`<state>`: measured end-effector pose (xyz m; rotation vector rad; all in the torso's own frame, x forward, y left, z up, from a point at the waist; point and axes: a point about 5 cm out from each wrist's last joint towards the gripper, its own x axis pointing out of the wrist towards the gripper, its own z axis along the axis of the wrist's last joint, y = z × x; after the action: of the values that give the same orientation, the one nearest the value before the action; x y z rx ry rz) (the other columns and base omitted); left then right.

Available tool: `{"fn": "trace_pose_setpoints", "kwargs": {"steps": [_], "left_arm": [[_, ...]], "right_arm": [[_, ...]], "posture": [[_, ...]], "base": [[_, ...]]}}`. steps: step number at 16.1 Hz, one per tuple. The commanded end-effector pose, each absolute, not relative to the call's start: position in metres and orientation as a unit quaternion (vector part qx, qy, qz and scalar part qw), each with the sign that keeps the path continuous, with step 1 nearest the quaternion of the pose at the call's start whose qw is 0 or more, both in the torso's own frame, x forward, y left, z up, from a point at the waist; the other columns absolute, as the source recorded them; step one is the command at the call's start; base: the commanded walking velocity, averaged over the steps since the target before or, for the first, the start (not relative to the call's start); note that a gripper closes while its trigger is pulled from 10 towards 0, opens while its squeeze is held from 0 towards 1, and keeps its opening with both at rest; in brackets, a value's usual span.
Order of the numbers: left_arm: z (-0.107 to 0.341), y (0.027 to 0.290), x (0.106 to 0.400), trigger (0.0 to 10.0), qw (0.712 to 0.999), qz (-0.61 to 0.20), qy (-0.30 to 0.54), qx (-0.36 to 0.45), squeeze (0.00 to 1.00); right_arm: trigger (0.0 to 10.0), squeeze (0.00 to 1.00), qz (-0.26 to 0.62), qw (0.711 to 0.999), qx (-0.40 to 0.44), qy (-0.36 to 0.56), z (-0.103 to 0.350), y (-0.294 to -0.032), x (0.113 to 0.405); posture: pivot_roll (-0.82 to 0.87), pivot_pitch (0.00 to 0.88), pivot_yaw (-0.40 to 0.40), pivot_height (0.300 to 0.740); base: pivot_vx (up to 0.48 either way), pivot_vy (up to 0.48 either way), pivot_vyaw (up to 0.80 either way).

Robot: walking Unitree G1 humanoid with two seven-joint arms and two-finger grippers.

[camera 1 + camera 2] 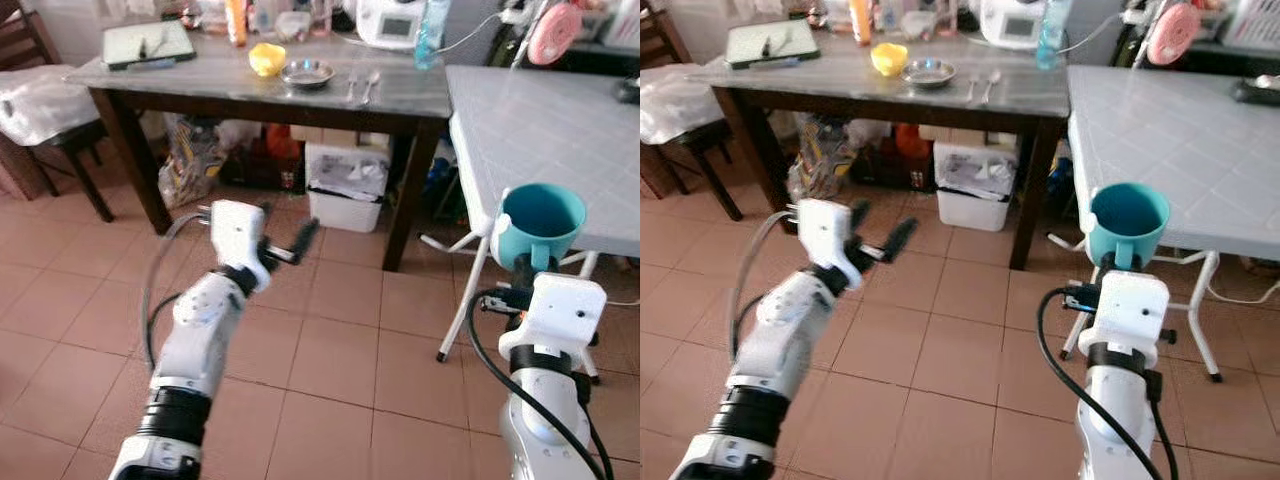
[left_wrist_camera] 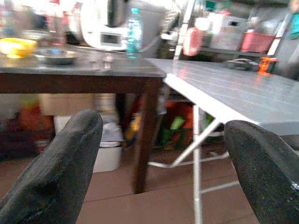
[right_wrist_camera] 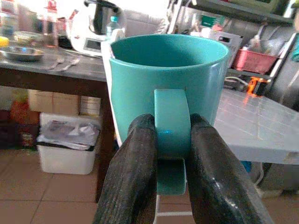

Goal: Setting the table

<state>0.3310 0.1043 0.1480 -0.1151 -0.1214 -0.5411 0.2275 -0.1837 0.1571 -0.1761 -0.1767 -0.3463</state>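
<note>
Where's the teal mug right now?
The teal mug is held upright by its handle in the right gripper, on the robot's right, beside the white tiled table.

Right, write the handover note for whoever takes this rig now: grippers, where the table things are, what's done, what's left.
Right gripper: shut on the handle of the teal mug, held upright in the air by the edge of the white tiled table.
Left gripper: open, empty, raised over the floor.
Dark table: yellow bowl, metal dish, two pieces of cutlery already on it.
Done: mug picked up.
Left: set the mug down with the other things, probably on the dark table.
</note>
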Motion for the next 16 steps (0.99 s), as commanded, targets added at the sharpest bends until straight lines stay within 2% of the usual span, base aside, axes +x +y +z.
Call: {"fn": "trace_pose_setpoints", "kwargs": {"steps": [1,16], "left_arm": [[0.1516,0.1097,0.3318,10.0,0.961,-0.266,-0.064,-0.050,0.00],[0.1500,0.1041,0.3333,10.0,0.959,-0.272,-0.057,-0.044,0.00]], "right_arm": [[10.0,0.00,-0.176,0.975,-0.088,-0.104,0.1640,-0.1843,0.2272],[10.0,0.00,-0.162,0.975,-0.103,-0.109,0.1648,-0.1823,0.2273]], "posture": [[0.05,0.078,0.007,0.740],[0.04,0.068,0.010,0.740]], "base": [[0.480,0.000,0.00],[0.480,0.000,0.00]]}}
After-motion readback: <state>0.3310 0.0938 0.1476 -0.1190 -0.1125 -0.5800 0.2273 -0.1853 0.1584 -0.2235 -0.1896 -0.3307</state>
